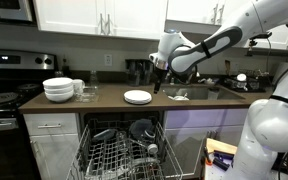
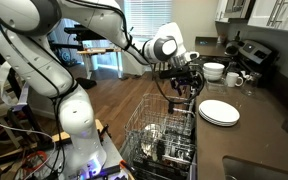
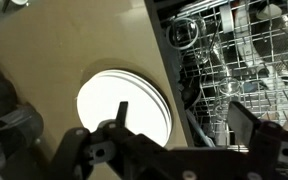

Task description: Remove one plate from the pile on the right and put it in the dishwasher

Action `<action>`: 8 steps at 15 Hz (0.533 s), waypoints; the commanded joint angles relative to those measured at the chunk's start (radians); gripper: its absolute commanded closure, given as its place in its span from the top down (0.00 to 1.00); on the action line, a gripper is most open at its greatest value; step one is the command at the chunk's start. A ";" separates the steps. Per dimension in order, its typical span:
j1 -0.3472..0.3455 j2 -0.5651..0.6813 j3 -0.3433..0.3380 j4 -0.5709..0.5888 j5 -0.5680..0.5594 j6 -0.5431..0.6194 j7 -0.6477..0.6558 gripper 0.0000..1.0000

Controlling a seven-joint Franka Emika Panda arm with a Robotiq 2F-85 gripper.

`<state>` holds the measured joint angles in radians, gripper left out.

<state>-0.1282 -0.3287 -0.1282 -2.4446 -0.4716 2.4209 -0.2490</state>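
Note:
The pile (image 1: 137, 97) of flat white plates lies on the brown counter above the open dishwasher (image 1: 124, 150). It shows in both exterior views, with the pile (image 2: 219, 112) near the counter's edge. My gripper (image 1: 158, 84) hangs open above the counter just beside the pile, touching nothing. In the wrist view the top plate (image 3: 124, 105) sits under my left fingertip (image 3: 121, 112), while the right one is over the dishwasher's wire rack (image 3: 234, 50). Nothing is between the jaws of my gripper (image 3: 184, 125).
A taller stack of white bowls (image 1: 59, 90) and some cups (image 1: 81, 88) stand further along the counter, near the stove (image 1: 4, 95). A sink (image 1: 189, 93) lies on the other side. The pulled-out rack (image 2: 164, 135) holds several dishes.

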 commanded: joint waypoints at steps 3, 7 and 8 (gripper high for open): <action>0.003 0.189 0.019 0.095 -0.080 0.190 -0.073 1.00; -0.010 0.283 0.042 0.163 -0.228 0.232 0.002 1.00; -0.006 0.299 0.041 0.181 -0.263 0.224 0.018 1.00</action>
<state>-0.1254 -0.0970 -0.0995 -2.3314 -0.6276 2.6354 -0.2821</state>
